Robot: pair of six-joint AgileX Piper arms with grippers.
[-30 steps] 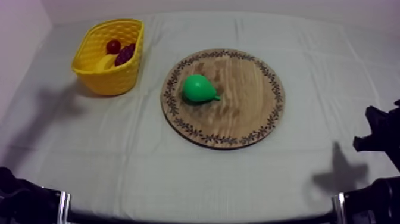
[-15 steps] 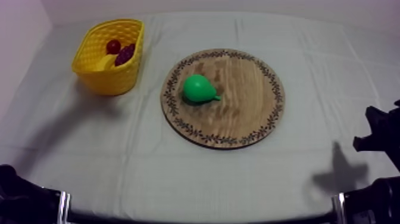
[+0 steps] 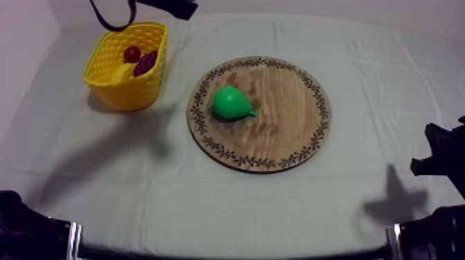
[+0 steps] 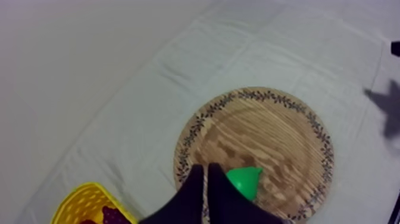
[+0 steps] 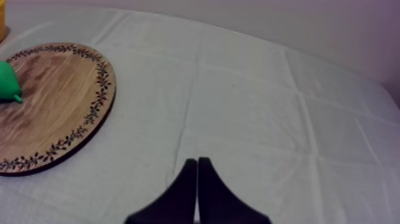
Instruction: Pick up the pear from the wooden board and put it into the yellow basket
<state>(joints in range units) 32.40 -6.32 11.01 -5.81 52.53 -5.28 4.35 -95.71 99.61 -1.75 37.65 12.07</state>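
top view, with both wrist views. a table [image 3: 277,200] under a grey-white cloth is shown. near its middle a round wooden board [image 3: 290,131] with a patterned rim is laid flat. a yellow basket [image 3: 131,97] is set at the far left of the cloth, apart from the board. the left arm [image 3: 166,7] is seen at the upper left, above and behind the basket. in its wrist view the left gripper [image 4: 206,170] is seen with fingers pressed together into a narrow wedge, nothing between them, over the board's edge just beside the pear. the right gripper [image 5: 196,162] is likewise pressed together on nothing, over bare cloth beside the board. the green pear [image 3: 230,103] is found lying on the left part of the board, untouched. inside the basket a banana [image 3: 123,72], a bunch of grapes [image 3: 145,63] and a small red fruit [image 3: 131,53] are held close together.
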